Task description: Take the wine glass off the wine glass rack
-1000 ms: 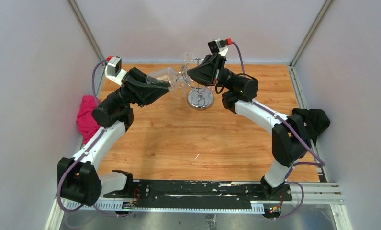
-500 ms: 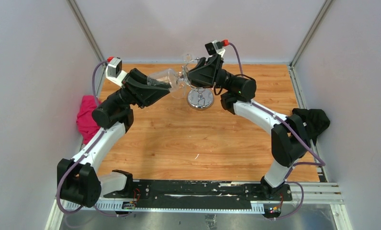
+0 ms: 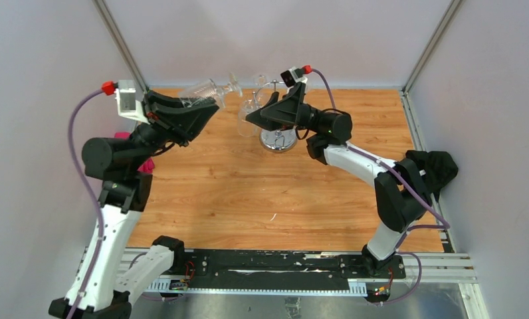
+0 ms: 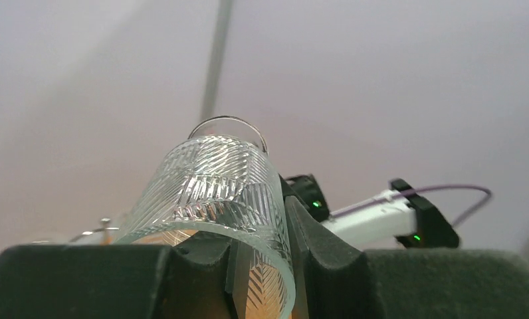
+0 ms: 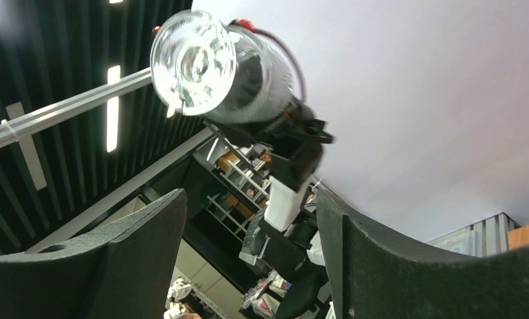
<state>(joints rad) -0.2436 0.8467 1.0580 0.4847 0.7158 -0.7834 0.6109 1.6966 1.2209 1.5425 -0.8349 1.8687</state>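
The wine glass (image 3: 207, 92) has been lifted clear of the wine glass rack (image 3: 278, 137) and is now held tilted at upper left of the overhead view, its ribbed bowl clamped in the left gripper (image 4: 258, 259). The right gripper (image 5: 248, 226) has been spread wide, empty (seemingly let go of the glass). Removal is judged essentially done.

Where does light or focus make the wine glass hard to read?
Top external: the clear wine glass fades against the pale wall. Left wrist: its ribbed bowl is sharp, the background soft. Right wrist: its foot glares white, ceiling lamps blown out.
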